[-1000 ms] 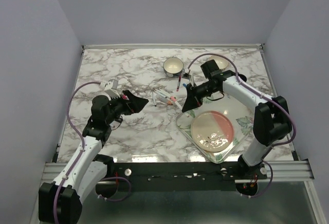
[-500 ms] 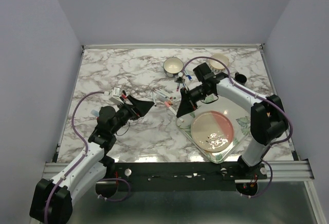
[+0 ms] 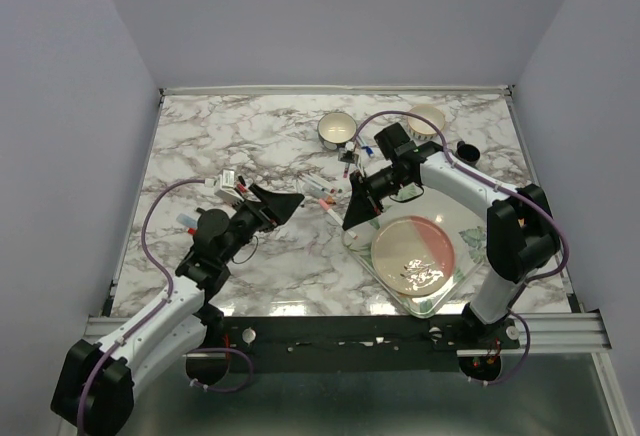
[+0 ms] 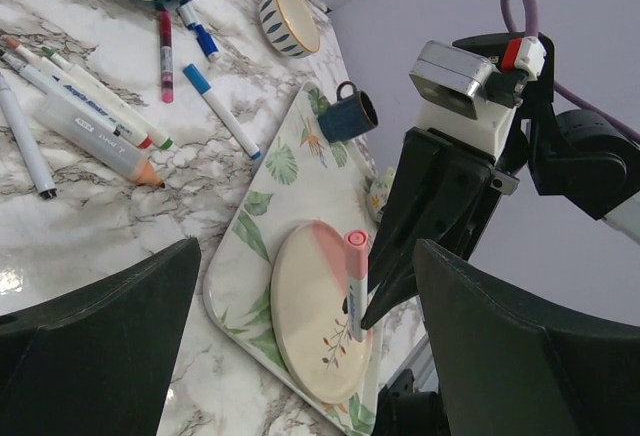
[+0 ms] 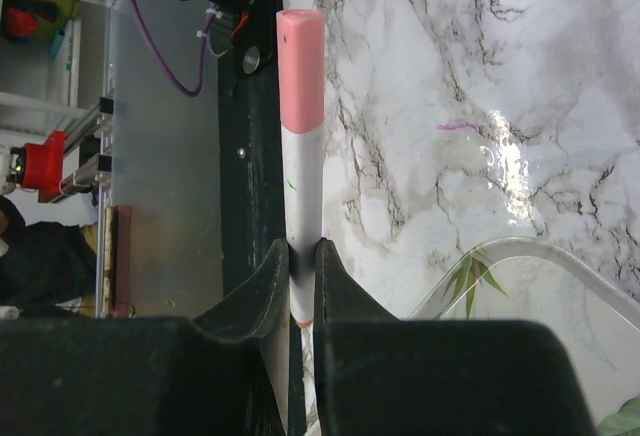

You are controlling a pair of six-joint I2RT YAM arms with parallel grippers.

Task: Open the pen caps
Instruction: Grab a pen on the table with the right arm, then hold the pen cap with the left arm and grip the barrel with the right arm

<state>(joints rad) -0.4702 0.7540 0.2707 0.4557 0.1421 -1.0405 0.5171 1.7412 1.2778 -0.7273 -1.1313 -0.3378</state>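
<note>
My right gripper [image 5: 302, 256] is shut on the white barrel of a pen [image 5: 302, 171], whose pink cap [image 5: 301, 66] points away from the fingers. In the left wrist view that pen [image 4: 354, 301] stands upright over the plate, pink cap [image 4: 356, 251] on top, with the right gripper [image 4: 366, 322] beside it. My left gripper [image 4: 305, 256] is open, its fingers [image 4: 100, 356] wide apart, facing the capped pen from a short distance. From above, the left gripper [image 3: 290, 201] and right gripper [image 3: 350, 221] are close together. Several other capped pens [image 4: 95, 106] lie loose on the marble.
A leaf-patterned tray [image 3: 478, 239] holds a pink and cream plate [image 3: 415, 253] at the right front. A dark-rimmed bowl [image 3: 336, 129], a pale bowl [image 3: 427, 118] and a dark cup [image 3: 467, 150] stand behind. A fat orange-tipped marker [image 4: 100, 141] lies among the pens.
The left arm has swung right and forward, bringing its open gripper closer to the right gripper. The right gripper shifted left with the pen, then held still.
</note>
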